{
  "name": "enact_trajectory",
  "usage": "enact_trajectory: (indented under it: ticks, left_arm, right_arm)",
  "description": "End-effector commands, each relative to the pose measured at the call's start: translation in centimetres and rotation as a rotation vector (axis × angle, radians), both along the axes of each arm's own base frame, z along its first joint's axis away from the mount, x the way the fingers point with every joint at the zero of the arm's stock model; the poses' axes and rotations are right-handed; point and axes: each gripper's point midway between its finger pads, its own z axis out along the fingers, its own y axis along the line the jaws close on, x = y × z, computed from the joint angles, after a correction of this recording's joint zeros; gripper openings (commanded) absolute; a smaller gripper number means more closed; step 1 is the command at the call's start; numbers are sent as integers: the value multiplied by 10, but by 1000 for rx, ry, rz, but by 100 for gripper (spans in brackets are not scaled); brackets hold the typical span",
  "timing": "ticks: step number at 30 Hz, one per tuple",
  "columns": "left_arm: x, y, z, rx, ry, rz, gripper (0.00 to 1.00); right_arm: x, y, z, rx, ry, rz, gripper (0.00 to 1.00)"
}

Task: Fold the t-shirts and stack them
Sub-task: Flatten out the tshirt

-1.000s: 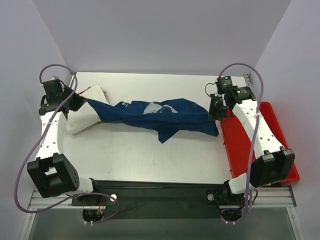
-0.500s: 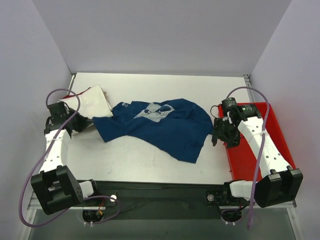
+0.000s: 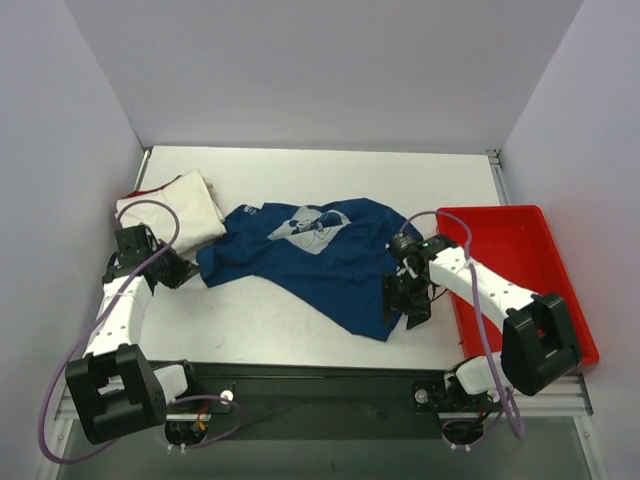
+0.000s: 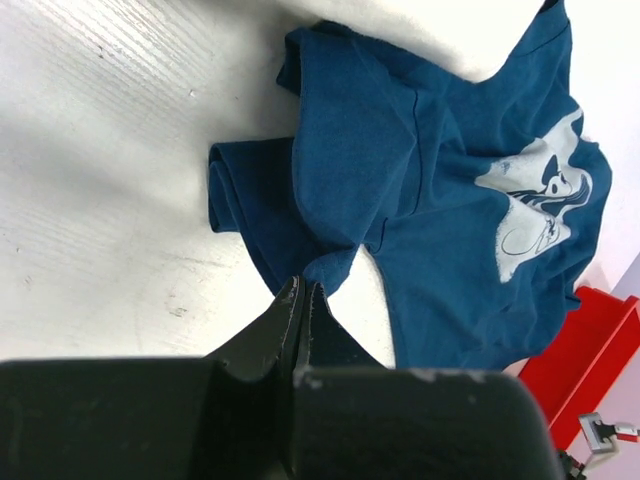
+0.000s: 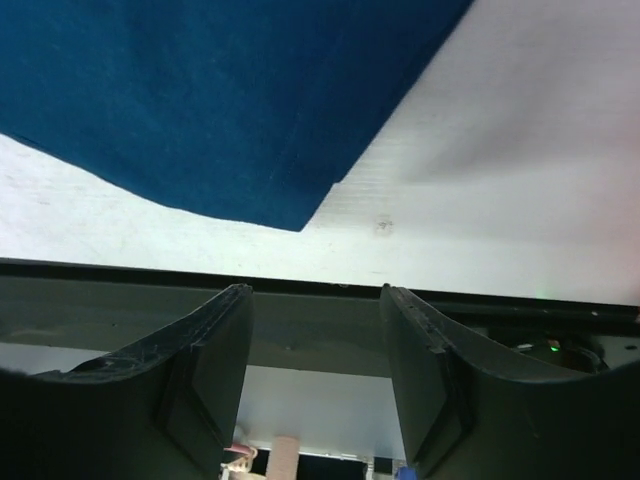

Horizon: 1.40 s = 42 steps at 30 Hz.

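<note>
The dark teal-blue t-shirt [image 3: 320, 255] with its white print [image 3: 305, 224] lies spread out, creased, in the middle of the table. The cream-white t-shirt [image 3: 185, 205] lies bunched at the back left, partly over the blue one's left end. My left gripper [image 3: 186, 272] is down at the blue t-shirt's left edge. In the left wrist view its jaws [image 4: 303, 290] are shut, with a peak of blue cloth [image 4: 400, 170] drawn to their tips. My right gripper [image 3: 408, 300] hovers open over the shirt's near right corner [image 5: 300, 222], nothing between its fingers [image 5: 225, 340].
A red plastic tray [image 3: 520, 280] stands along the right side of the table, just right of my right arm. The table's dark front edge [image 5: 320, 290] runs close below the right gripper. Walls close in the back and both sides.
The right gripper let go of the blue t-shirt, opened, and moved from the tray side to the shirt's near right corner. The left gripper came nearer; the stretched shirt now lies spread.
</note>
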Motion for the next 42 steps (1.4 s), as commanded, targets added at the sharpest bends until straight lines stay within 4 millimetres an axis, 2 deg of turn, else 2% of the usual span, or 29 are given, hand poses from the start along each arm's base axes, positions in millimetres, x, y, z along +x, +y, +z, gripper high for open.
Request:
enact_trajectory:
  ticks: [1,3,4,7,11,20,26,27,30,34,38,42]
  left_arm:
    - [5,4,11,45,-30,-41,0]
    - [1,4,6,53,-8,-55,0]
    - [0,3,5,53,-4,-61,0]
    - [-2,3,2,54,10,-73,0]
    - [-3,1,2,57,10,-88,0]
    - [-4,-1,1,51,3,-104,0]
    - [-1,-2,6,50,-11,-115,0]
    - [-1,-2,7,49,-13,-115,0]
    - [0,-2,7,52,-15,-116,0]
    - [0,0,4,42,-18,-109,0]
    - [3,4,3,35,-23,-98,0]
    - [6,6,5,33,-32,-94,0]
  right_arm:
    - [-10,5,-17,-13,31,-26,53]
    - [-22,5,-31,2,64,-43,52]
    - [-16,10,-37,28,43,-50,51]
    - [-17,11,-52,28,39,-70,49]
    - [-9,12,-61,19,4,-80,47]
    - [27,13,-60,-27,-97,-44,43]
    - [34,19,-49,-12,-104,-67,43]
    - [30,18,-47,-18,-89,-77,43]
    - [30,20,-32,2,-105,-87,46]
    - [34,18,-21,9,-140,-110,50]
    - [39,11,-27,-22,-132,-126,53]
    - [37,5,-42,-73,-65,-120,51]
